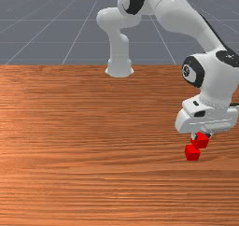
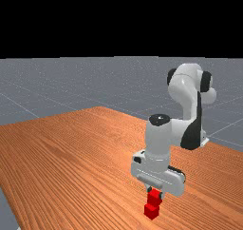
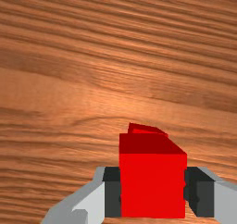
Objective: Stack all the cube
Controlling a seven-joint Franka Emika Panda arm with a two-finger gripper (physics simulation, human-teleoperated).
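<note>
Held red cube: up in the grasp we go, and this red cube [image 1: 200,140] sits higher in the picture than its partner in both the front and far views, a touch toward the front view's right.
End effector: clenched on that cube, this end effector [image 1: 201,136] has its two fingers [image 3: 112,193] pressed to opposite faces in the wrist view.
Lower cube: here's the second one, the lower cube [image 1: 192,153], red too, down on the table and peeking past the held one in the wrist view.
Gap: tight stuff, they overlap in every view; whether they touch, I cannot tell.
Arm: white and grey, the arm [image 1: 179,16] bends down over the pair on the front view's right.
Table: orange-brown grain runs across the table [image 1: 70,150] beneath it all.
</note>
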